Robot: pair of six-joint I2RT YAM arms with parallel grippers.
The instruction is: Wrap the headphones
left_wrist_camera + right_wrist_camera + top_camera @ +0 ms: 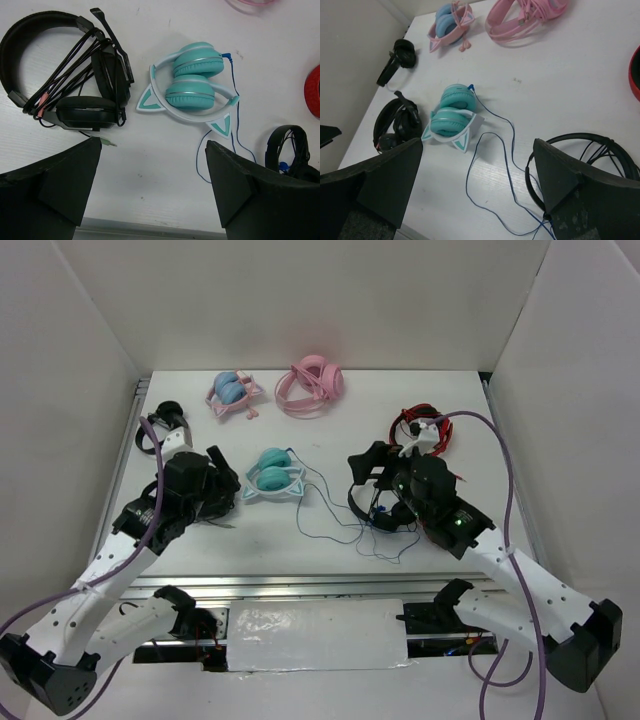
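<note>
The left gripper hangs over the table with its jaws spread wide and nothing between them. The right gripper is just as open and just as empty. Neither touches the headphones, so the wrapping looks not yet begun; this reads as the approach before a first grasp.

The headphones lie on the table between the two grippers, nearer the left one. They are folded, with the teal cups side by side and the pale cat ears pointing toward the arms. From the left wrist they sit just ahead of the open fingers and a little to the right. A black headset lies close beside them on the other side.

The thin blue cable leaves one cup and wanders in loose loops across the table toward the right gripper. It ends close to a black pair, and I cannot tell whether it is caught up with it.

My judgement of the next move: one gripper steadies the band or a cup, and the other picks up the cable near the cup. The cable lies flat and is very thin, so the pinch must come low and close exactly on it. The neighbouring headsets should not be dragged along.
</note>
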